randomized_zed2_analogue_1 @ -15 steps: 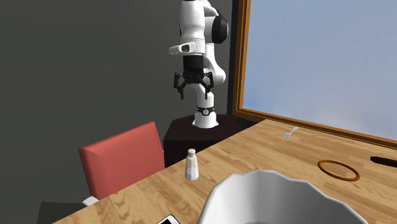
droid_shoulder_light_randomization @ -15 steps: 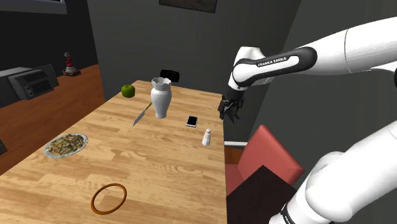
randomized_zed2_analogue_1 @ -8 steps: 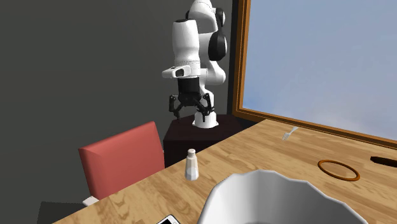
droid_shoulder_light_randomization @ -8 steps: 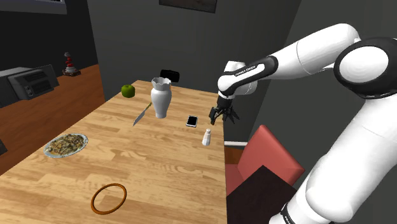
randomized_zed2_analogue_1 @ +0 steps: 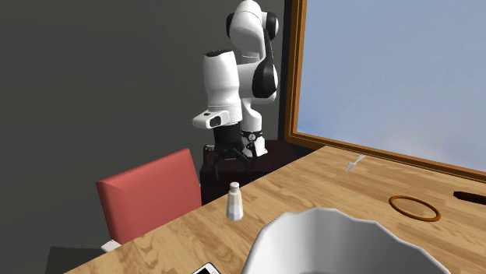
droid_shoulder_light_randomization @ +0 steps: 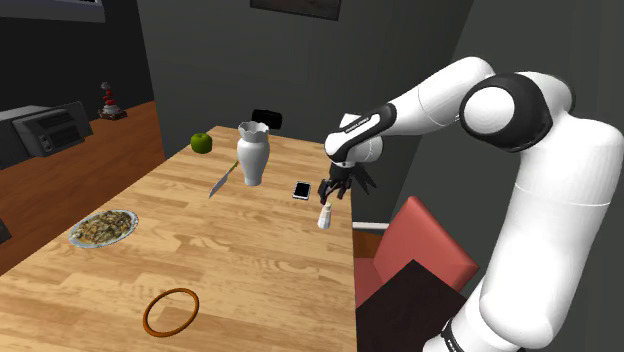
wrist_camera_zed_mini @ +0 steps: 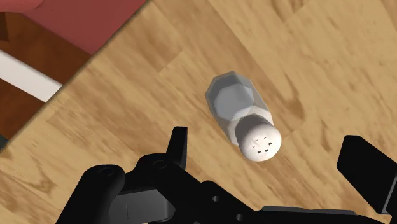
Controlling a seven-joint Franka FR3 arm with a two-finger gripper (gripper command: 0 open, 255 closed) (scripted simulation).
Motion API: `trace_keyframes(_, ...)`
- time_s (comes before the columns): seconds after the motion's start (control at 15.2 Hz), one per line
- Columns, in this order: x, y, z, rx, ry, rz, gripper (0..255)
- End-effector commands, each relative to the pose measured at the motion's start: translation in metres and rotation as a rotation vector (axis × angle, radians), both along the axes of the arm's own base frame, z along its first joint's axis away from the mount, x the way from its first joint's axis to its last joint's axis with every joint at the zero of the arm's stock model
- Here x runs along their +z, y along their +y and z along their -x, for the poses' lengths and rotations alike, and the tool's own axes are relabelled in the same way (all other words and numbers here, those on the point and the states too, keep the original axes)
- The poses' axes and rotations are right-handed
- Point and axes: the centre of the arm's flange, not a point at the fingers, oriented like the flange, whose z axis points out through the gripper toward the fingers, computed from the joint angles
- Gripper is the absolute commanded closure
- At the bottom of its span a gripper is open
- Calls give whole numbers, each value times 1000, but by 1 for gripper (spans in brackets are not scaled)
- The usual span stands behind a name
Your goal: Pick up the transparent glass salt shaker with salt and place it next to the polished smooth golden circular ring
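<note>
All-black gripper [droid_shoulder_light_randomization: 335, 190] is hovering, fingers spread, above the small white faceted salt shaker [droid_shoulder_light_randomization: 324, 216].
The shaker is standing upright, untouched, near the wooden tabletop's [droid_shoulder_light_randomization: 250, 265] edge beside the red chair [droid_shoulder_light_randomization: 425, 245]; bare wood is stretching between it and the golden circular ring [droid_shoulder_light_randomization: 171, 311], well apart.

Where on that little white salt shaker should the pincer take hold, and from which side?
Probably grip the shaker around its faceted body, below the rounded cap, coming straight down: it stands upright and the open pincer hovers above it.
</note>
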Motion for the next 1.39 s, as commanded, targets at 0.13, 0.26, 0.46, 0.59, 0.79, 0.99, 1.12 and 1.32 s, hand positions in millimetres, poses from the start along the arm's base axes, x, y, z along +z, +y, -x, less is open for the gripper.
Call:
trace_keyframes(0.13, -22, 3, 0, 1, 0, -1, 0)
trace_keyframes(0.26, -35, 4, 0, 1, 0, -1, 0)
trace_keyframes(0.46, -35, 4, 0, 1, 0, -1, 0)
trace_keyframes(0.59, -35, 4, 0, 1, 0, -1, 0)
trace_keyframes(0.79, -35, 4, 0, 1, 0, -1, 0)
trace_keyframes(0.99, -35, 4, 0, 1, 0, -1, 255)
trace_keyframes(1.12, -35, 4, 0, 1, 0, -1, 255)
trace_keyframes(1.32, -35, 4, 0, 1, 0, -1, 255)
